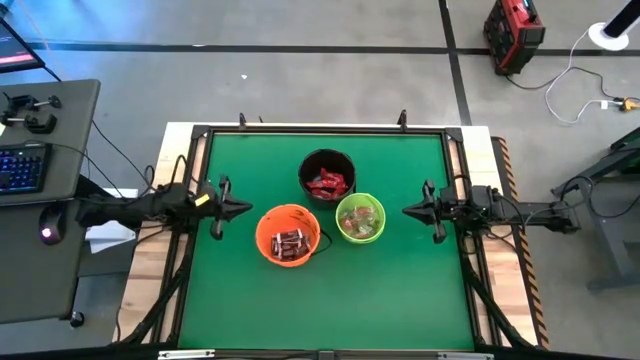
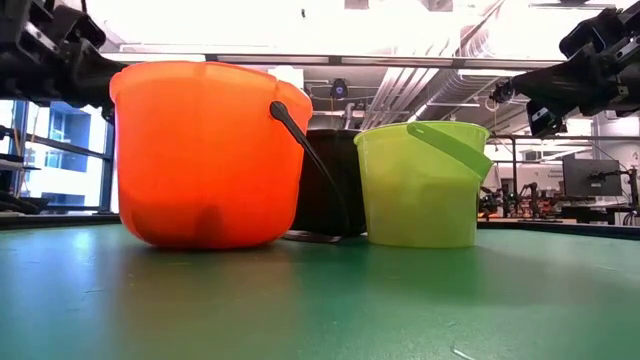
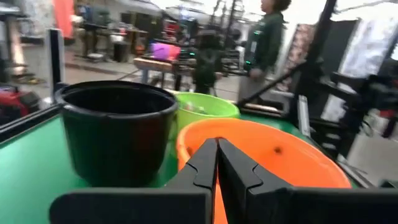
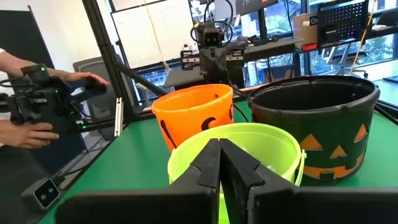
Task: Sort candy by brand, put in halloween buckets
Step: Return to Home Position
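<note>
Three buckets stand upright on the green table. The black bucket holds red-wrapped candy. The orange bucket holds dark brown and silver candy. The lime green bucket holds clear-wrapped red and pink candy. My left gripper is shut and empty, above the table left of the orange bucket. My right gripper is shut and empty, right of the green bucket.
A black frame runs around the green table surface. A desk with a keyboard stands beyond the table's left edge. A person's hands hold a device in the room beyond the near edge. Bare green surface lies toward the near edge.
</note>
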Controlling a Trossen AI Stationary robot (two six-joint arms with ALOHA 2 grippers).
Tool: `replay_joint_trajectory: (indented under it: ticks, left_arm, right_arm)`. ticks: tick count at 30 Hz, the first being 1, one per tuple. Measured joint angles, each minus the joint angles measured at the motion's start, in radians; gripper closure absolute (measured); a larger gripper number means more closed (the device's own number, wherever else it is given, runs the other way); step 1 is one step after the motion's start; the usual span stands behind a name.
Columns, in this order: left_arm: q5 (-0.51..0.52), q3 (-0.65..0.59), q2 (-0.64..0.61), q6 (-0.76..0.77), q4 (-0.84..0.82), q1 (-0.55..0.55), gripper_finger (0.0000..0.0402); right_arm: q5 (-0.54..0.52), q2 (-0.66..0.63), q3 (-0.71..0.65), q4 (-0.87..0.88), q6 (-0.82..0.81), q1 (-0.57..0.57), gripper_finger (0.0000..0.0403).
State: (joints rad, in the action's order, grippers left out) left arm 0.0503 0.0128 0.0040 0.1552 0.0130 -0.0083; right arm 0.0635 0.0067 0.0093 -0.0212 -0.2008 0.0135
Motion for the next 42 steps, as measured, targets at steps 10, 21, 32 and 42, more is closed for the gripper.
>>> replay_joint_trajectory:
  ticks: [10,21,32,42]
  left_arm:
    - [-0.023,0.0,0.0,-0.027,-0.002,0.012,0.0398]
    - [-0.02,0.0,0.0,-0.028,-0.001,0.012,0.0398]
    - [-0.02,0.0,0.0,-0.028,-0.001,0.012,0.0398]
    - [-0.02,0.0,0.0,-0.028,-0.001,0.012,0.0398]
  right_arm:
    - [0.0,0.007,0.0,0.0,0.0,0.0,0.0402]
    - [0.0,0.007,0.0,0.0,0.0,0.0,0.0402]
    - [0.0,0.007,0.0,0.001,0.0,0.0,0.0402]
    - [-0.001,0.007,0.0,0.001,0.0,0.0,0.0402]
